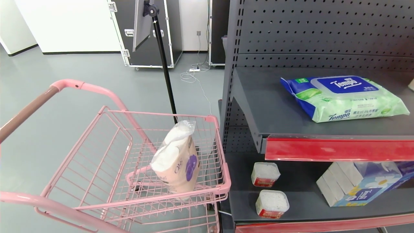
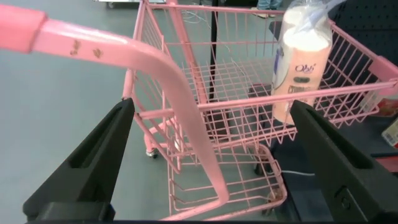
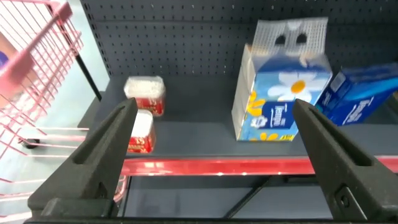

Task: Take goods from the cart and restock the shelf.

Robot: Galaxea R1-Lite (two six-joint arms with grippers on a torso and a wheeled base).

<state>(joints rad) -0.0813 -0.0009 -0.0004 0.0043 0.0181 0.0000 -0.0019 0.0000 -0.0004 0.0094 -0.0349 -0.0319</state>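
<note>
At the handle end of the pink cart (image 1: 81, 85), the left gripper (image 2: 212, 106): jaws released, wide apart, nothing held. Inside the cart, a bag of cotton pads (image 1: 178, 161) stands upright near the shelf-side rim. Just right of the cart, the shelf (image 1: 268, 106). Upper board: wipes pack (image 1: 346, 97) lying flat, well right of the cart. Lower board: two small tubs (image 1: 265, 174) nearest the cart, tissue pack (image 1: 355, 184) further right. The right gripper (image 3: 214, 102) faces that lower board, cart at its side; jaws released, empty.
</note>
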